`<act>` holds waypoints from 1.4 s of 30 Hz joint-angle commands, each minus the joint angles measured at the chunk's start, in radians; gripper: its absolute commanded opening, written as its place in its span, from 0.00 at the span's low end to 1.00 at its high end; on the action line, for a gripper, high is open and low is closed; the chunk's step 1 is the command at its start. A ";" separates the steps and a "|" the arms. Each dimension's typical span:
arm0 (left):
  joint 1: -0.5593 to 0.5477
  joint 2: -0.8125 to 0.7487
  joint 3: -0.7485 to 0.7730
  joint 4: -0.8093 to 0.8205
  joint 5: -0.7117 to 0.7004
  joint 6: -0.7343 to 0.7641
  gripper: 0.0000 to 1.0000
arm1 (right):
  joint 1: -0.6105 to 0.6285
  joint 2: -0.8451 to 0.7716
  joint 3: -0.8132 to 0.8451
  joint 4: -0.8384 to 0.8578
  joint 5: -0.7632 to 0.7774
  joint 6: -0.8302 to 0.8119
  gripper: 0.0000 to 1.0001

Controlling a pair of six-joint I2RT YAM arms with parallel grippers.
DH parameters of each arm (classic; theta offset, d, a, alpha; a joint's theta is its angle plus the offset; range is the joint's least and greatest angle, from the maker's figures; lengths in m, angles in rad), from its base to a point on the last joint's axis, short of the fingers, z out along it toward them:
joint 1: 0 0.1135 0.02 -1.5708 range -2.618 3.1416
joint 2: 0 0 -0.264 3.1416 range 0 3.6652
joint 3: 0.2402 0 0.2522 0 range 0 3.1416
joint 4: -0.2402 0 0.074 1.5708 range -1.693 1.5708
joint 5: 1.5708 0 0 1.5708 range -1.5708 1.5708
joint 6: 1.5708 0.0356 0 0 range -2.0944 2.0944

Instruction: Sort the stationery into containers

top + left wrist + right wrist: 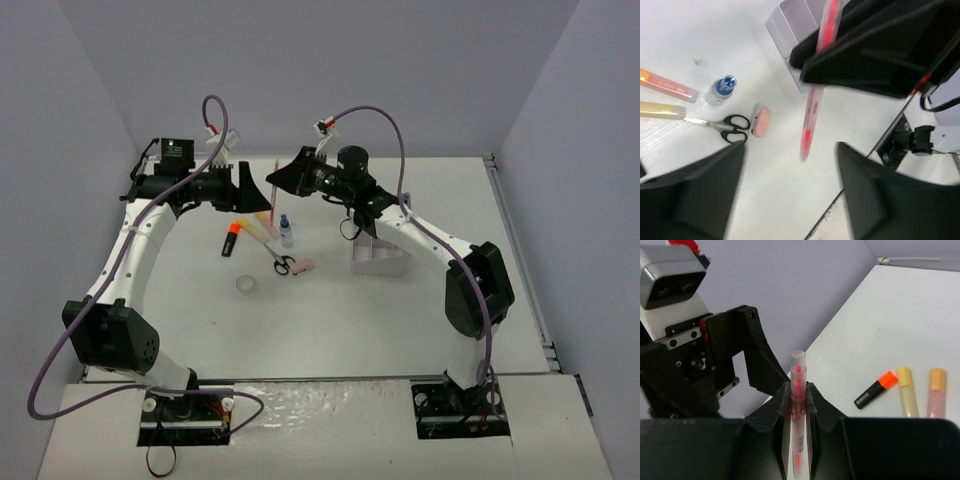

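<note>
My right gripper (283, 180) is shut on a clear pink-red pen (798, 390), which stands upright between its jaws (798, 395) above the table's far middle. In the left wrist view the pen (812, 100) hangs from the right gripper (865, 55). My left gripper (250, 190) is open and empty (790, 190), just left of the pen. On the table lie an orange highlighter (231, 240), a yellow one (660, 110), a pink one (667, 85), the blue-capped bottle (721, 90), scissors (725, 126), pink eraser (761, 120) and tape ring (245, 285). The white tray (378, 255) sits right of them.
Grey walls close in the table at the back and both sides. The right arm's forearm passes over the tray. The table's right edge has a metal rail (520, 260).
</note>
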 commanded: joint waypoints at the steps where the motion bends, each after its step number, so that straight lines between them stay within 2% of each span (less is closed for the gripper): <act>1: 0.004 -0.023 0.018 0.002 -0.025 0.027 0.93 | -0.078 -0.130 -0.003 0.065 0.026 -0.044 0.00; 3: 0.009 -0.012 0.024 -0.016 -0.044 0.034 0.97 | -0.116 -0.164 -0.019 0.021 0.055 -0.096 0.00; 5: 0.016 -0.008 0.028 -0.036 -0.070 0.058 0.97 | -0.153 -0.207 -0.017 -0.087 0.133 -0.247 0.00; 7: 0.021 -0.015 0.032 -0.069 -0.131 0.117 0.97 | -0.196 -0.265 -0.021 -0.208 0.278 -0.415 0.00; 8: 0.021 -0.015 0.035 -0.085 -0.172 0.121 0.97 | -0.198 -0.288 -0.029 -0.245 0.353 -0.425 0.00; 9: 0.020 -0.022 0.034 -0.097 -0.217 0.169 0.97 | -0.222 -0.311 -0.060 -0.277 0.432 -0.536 0.00; 11: 0.026 -0.040 0.017 -0.114 -0.346 0.237 0.97 | -0.269 -0.366 -0.109 -0.278 0.640 -0.650 0.00; 15: 0.068 -0.055 -0.044 -0.108 -0.408 0.261 0.97 | -0.405 -0.364 -0.175 -0.261 0.588 -0.642 0.00; 17: 0.083 -0.057 -0.061 -0.112 -0.409 0.261 0.97 | -0.435 -0.346 -0.193 -0.240 0.545 -0.621 0.00; 21: 0.114 -0.056 -0.079 -0.129 -0.413 0.274 0.97 | -0.437 -0.325 -0.263 -0.154 0.516 -0.603 0.00; 23: 0.122 -0.063 -0.089 -0.136 -0.413 0.284 0.97 | -0.447 -0.307 -0.272 -0.131 0.555 -0.602 0.00; 30: 0.169 -0.089 -0.141 -0.131 -0.412 0.287 0.97 | -0.452 -0.266 -0.287 -0.120 0.498 -0.562 0.00; 35: 0.176 -0.087 -0.152 -0.123 -0.400 0.285 0.97 | -0.452 -0.235 -0.321 -0.065 0.513 -0.560 0.00; 39: 0.182 -0.094 -0.150 -0.123 -0.392 0.281 0.97 | -0.452 -0.177 -0.291 -0.101 0.475 -0.588 0.01; 40: 0.185 -0.098 -0.152 -0.123 -0.391 0.282 0.97 | -0.452 -0.173 -0.288 -0.113 0.466 -0.588 0.06; 42: 0.193 -0.107 -0.157 -0.120 -0.392 0.283 0.97 | -0.452 -0.175 -0.290 -0.128 0.460 -0.587 0.31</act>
